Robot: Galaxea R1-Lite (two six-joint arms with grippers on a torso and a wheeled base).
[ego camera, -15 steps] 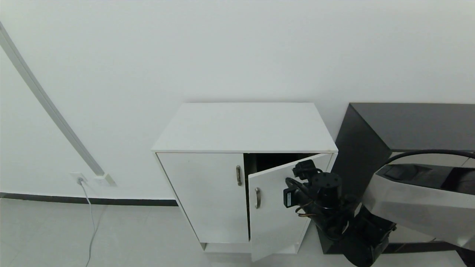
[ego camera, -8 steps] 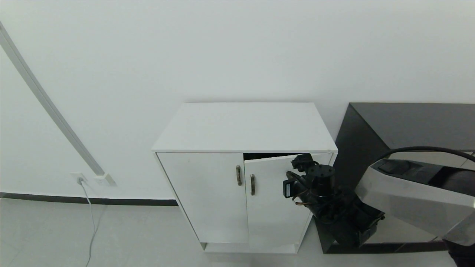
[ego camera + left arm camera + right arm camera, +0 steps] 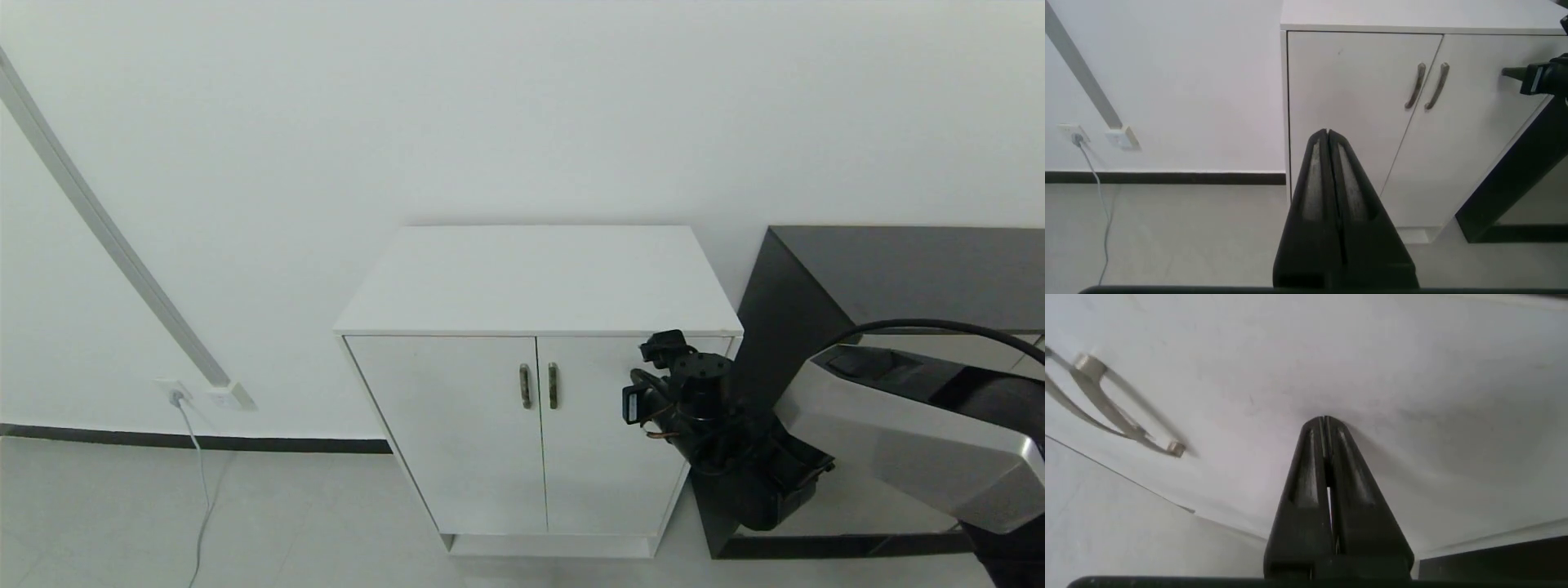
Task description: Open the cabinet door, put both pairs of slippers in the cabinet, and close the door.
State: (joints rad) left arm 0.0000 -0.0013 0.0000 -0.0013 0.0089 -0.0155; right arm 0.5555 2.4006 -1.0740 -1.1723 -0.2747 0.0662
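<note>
White cabinet (image 3: 539, 282) has two shut doors (image 3: 457, 433), two metal handles (image 3: 525, 385).

cabinet (image 3: 531, 278): smooth matt white board | handles (image 3: 553, 385): brushed metal

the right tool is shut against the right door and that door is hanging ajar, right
Not ajar. The right door is fully shut, flush with the left door, as the head view shows. The rest holds: the right tool is shut, with its tip against that door.
</note>
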